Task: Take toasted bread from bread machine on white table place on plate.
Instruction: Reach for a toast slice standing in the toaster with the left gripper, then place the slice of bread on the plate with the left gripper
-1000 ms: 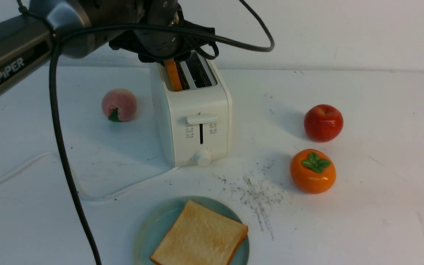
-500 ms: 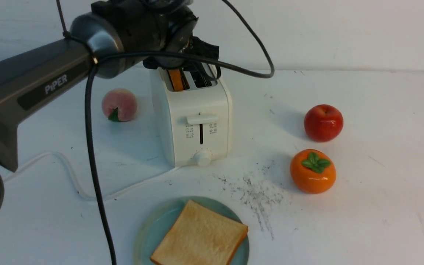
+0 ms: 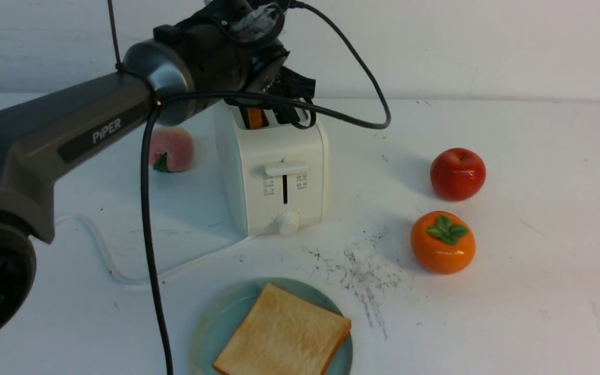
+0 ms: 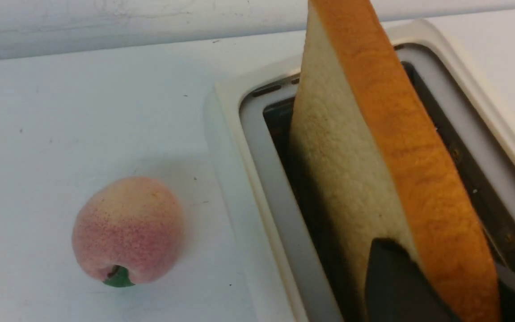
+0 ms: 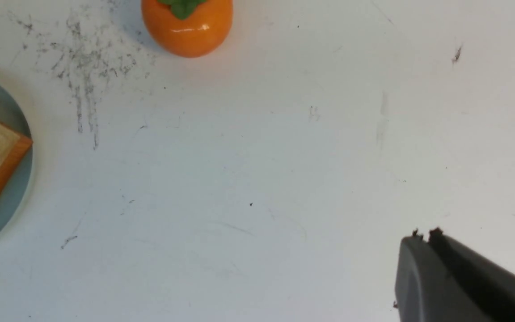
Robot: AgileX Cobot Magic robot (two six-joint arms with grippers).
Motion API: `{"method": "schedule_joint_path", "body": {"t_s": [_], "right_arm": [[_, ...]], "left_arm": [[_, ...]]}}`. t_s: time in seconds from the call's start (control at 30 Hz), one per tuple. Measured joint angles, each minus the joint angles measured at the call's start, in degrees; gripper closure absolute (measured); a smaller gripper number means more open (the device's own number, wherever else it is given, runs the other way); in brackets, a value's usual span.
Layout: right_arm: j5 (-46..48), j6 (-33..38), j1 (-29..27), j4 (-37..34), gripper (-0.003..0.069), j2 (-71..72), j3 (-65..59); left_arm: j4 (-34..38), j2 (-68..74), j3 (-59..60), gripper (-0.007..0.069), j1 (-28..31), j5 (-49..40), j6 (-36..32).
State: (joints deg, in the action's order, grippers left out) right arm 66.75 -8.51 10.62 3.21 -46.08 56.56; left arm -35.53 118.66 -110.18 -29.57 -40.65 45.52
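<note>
The bread machine [image 3: 279, 172], a cream-white toaster, stands mid-table. One slice of toasted bread [image 3: 254, 117] stands in its left slot; it also shows in the left wrist view [image 4: 373, 156]. My left gripper [image 4: 452, 286] is lowered onto the toaster top, jaws closed on the slice. One dark finger [image 4: 391, 281] lies at its tan face, the other by its crust edge. A second slice [image 3: 282, 333] lies flat on the teal plate [image 3: 211, 323]. My right gripper [image 5: 424, 236] is shut and empty over bare white table [image 5: 248, 179].
A peach [image 3: 172, 148] lies left of the toaster, an apple [image 3: 457, 173] and a persimmon [image 3: 442, 242] right of it. The toaster's white cord [image 3: 102, 250] loops across the left table. My left arm's black cable [image 3: 151, 234] hangs in front.
My left arm has swung in and lowered, bringing the gripper down onto the toaster's top around the slice. The toast, plate and fruits have not moved.
</note>
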Motion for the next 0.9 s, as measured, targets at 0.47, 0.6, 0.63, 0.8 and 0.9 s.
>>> {"method": "schedule_joint_path", "body": {"t_s": [0.47, 0.6, 0.63, 0.8, 0.9], "right_arm": [[0.00, 0.00, 0.00, 0.00, 0.0634, 0.00, 0.00], [0.00, 0.00, 0.00, 0.00, 0.0634, 0.00, 0.00], [0.00, 0.00, 0.00, 0.00, 0.0634, 0.00, 0.00], [-0.25, 0.00, 0.00, 0.00, 0.0633, 0.00, 0.00], [-0.81, 0.00, 0.00, 0.00, 0.0629, 0.00, 0.00]], "left_arm": [[2.97, 0.17, -20.11, 0.0524, 0.00, -10.60, -3.58], [10.11, 0.06, -21.98, 0.0524, 0.00, -14.59, -8.45], [10.64, -0.03, -22.03, 0.0524, 0.00, -15.16, -9.21], [24.66, -3.42, -22.21, 0.0524, 0.00, -19.71, -18.84], [32.45, -8.26, -22.32, 0.0524, 0.00, -24.03, -25.03]]}}
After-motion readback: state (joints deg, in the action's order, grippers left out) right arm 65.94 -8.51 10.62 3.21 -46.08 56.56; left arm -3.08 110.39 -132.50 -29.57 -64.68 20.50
